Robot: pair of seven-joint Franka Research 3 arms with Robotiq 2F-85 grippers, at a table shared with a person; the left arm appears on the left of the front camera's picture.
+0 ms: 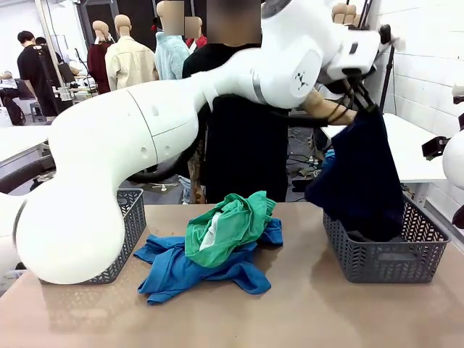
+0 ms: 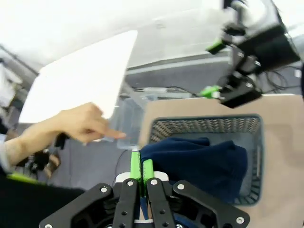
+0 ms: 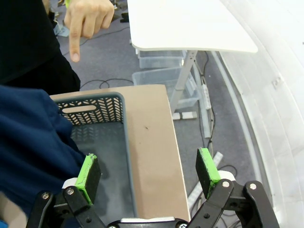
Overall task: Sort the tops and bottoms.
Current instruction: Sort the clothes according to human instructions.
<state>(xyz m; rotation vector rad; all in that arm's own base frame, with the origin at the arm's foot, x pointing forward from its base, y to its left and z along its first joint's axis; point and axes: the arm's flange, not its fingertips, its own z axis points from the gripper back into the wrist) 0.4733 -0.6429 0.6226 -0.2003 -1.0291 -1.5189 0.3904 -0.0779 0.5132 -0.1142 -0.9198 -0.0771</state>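
My left tool [image 2: 141,166] is clenched on the one dark navy garment [image 1: 362,174], which hangs over the right basket [image 1: 377,264] with its lower end reaching inside. My right tool [image 3: 148,172] stands released by that basket's rim. A person's hand [image 3: 88,19] points down at it. I judge this the drop step: next I open and let the cloth fall in. On the table [image 1: 304,312] lies one sea-green garment [image 1: 228,225] on bright blue cloth [image 1: 181,272], whose pieces I cannot count. With the left basket [image 1: 130,225], there are two baskets.
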